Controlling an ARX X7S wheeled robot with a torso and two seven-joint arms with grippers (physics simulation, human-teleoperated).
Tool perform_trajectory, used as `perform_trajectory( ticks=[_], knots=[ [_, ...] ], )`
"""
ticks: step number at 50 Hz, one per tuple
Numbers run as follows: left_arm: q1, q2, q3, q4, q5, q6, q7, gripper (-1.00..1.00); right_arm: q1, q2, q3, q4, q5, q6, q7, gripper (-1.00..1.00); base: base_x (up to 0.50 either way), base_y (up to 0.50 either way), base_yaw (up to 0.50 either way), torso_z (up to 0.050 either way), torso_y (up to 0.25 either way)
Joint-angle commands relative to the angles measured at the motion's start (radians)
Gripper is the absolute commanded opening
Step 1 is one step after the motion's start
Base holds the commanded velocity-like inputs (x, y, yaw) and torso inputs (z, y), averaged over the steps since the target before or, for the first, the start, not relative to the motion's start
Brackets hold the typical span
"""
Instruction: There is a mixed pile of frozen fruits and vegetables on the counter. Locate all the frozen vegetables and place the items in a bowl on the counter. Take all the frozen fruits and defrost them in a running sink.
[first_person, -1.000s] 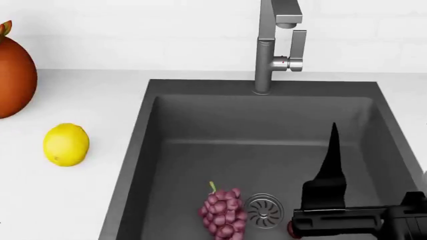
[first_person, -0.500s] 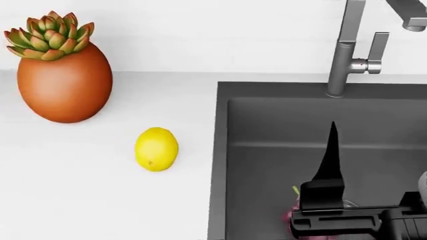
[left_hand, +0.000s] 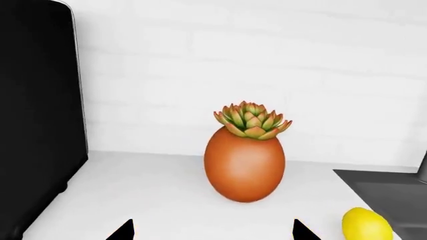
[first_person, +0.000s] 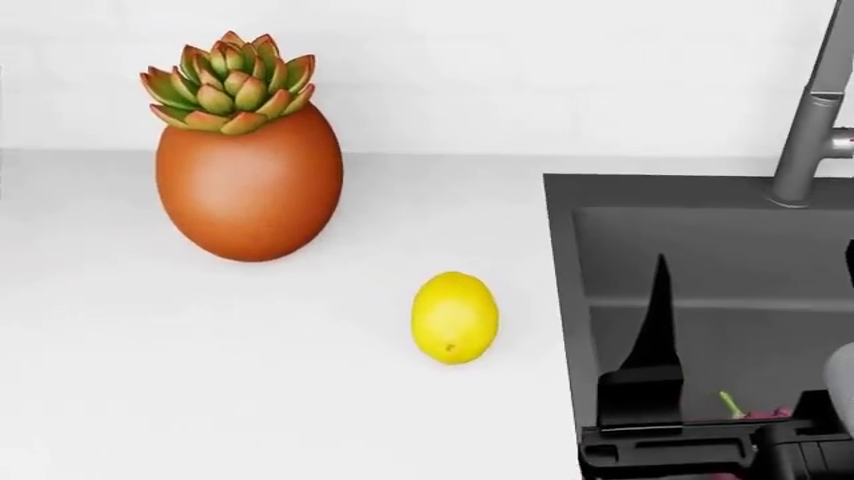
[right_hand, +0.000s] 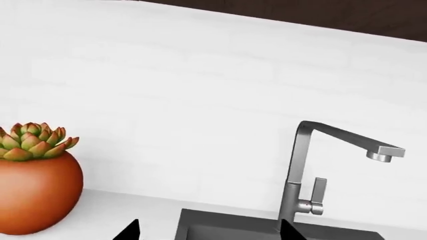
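Observation:
A yellow lemon (first_person: 454, 317) lies on the white counter (first_person: 200, 380), left of the dark grey sink (first_person: 694, 260); it also shows in the left wrist view (left_hand: 365, 226). A bit of the purple-red grape bunch (first_person: 763, 412) with its stem shows in the sink, behind my right arm. My right gripper (right_hand: 209, 231) is open and empty, facing the steel tap (right_hand: 300, 170); one of its black fingers (first_person: 657, 330) rises over the sink. My left gripper (left_hand: 212, 231) is open and empty above the counter. The avocado, the small red fruit and the bowl are out of view.
An orange egg-shaped pot with a succulent (first_person: 248, 180) stands on the counter by the white wall, behind and left of the lemon. A tall black panel (left_hand: 37, 115) stands at one side of the left wrist view. The tap (first_person: 814, 130) rises behind the sink.
The head view has swung left: the sink and tap slid to its right edge, and the pot and lemon came towards the middle. The grapes are now mostly hidden behind my right arm.

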Motion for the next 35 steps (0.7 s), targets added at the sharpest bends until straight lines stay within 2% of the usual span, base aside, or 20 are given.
perform_trajectory(
  ticks=[1, 10, 13, 16, 19, 24, 25, 27, 35],
  knots=[
    [0.028, 0.003, -0.011, -0.003, 0.045, 0.045, 0.027, 1.0, 0.003, -0.019, 0.015, 0.005, -0.018, 0.003, -0.031, 1.0, 0.12, 0.11, 0.0, 0.0, 0.01],
    [0.046, -0.005, 0.002, 0.001, 0.059, 0.059, 0.035, 1.0, 0.044, -0.046, -0.07, 0.049, -0.058, 0.035, -0.024, 1.0, 0.08, 0.08, 0.0, 0.0, 0.0],
    [0.046, -0.011, 0.001, 0.002, 0.057, 0.055, 0.037, 1.0, 0.133, -0.072, -0.149, 0.1, -0.081, 0.067, -0.042, 1.0, 0.0, 0.0, 0.0, 0.0, 0.0],
    [0.052, -0.012, 0.006, 0.001, 0.066, 0.058, 0.027, 1.0, 0.238, -0.096, -0.191, 0.146, -0.026, 0.093, -0.049, 1.0, 0.0, 0.0, 0.0, 0.0, 0.0],
    [0.048, -0.012, 0.001, 0.021, 0.05, 0.028, 0.04, 1.0, 0.284, -0.131, -0.232, 0.204, -0.007, 0.103, -0.078, 1.0, 0.0, 0.0, 0.0, 0.0, 0.0],
    [0.079, -0.011, 0.03, 0.011, 0.079, 0.07, 0.046, 1.0, 0.376, -0.188, -0.324, 0.276, 0.004, 0.146, -0.12, 1.0, 0.0, 0.0, 0.0, 0.0, 0.0],
    [0.108, -0.011, 0.059, 0.001, 0.048, 0.141, 0.058, 1.0, 0.399, -0.205, -0.343, 0.3, 0.009, 0.159, -0.117, 1.0, 0.0, 0.0, 0.0, 0.0, 0.0],
    [0.077, -0.012, 0.027, 0.009, 0.025, 0.084, 0.063, 1.0, 0.428, -0.222, -0.373, 0.33, 0.027, 0.178, -0.144, 1.0, 0.0, 0.0, 0.0, 0.0, 0.0],
    [0.071, -0.012, 0.019, 0.012, 0.022, 0.088, 0.059, 1.0, 0.464, -0.285, -0.481, 0.454, -0.082, 0.165, -0.253, 1.0, 0.0, 0.0, 0.0, 0.0, 0.0]
  ],
)
